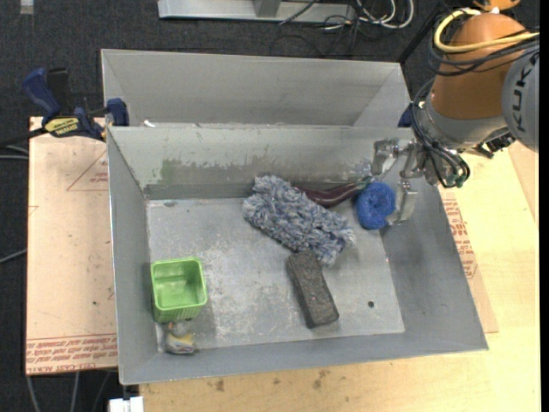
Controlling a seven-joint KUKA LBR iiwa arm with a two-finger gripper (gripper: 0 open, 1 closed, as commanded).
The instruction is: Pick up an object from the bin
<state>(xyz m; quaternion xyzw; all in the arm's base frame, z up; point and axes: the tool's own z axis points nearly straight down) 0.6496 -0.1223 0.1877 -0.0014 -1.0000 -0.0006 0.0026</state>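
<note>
The bin (129,230) is a grey metal trough with sloping walls. The arm (476,67) comes in over its right wall.

Largest of the loose things is a shaggy grey-blue cloth (296,215), bunched near the middle of the floor towards the back wall. A dark maroon strip (330,194) shows from behind it. Just in front of the cloth, touching or nearly touching its fringe, a dark grey block (311,288) lies flat, running towards the front edge. A green square tub (178,287) stands open side up near the front left corner. A small crumpled scrap (178,342) lies just in front of the tub.

The gripper (393,197) hangs low at the right wall, near the back right corner, and its jaws stand apart. Right beside it, on the side facing the cloth, is a rounded blue lump (374,206). The lump rests where the floor meets the right wall. It appears to touch the nearer finger, but I cannot tell whether it is properly between the two.

The lump looks soft and light, like foam or wadded fabric. It should squash under a squeeze and is unlikely to slip or break. The best hold is probably across its widest part. The wall behind it leaves little room for the outer finger, and a closing finger could also snag the cloth's fringe.
</note>
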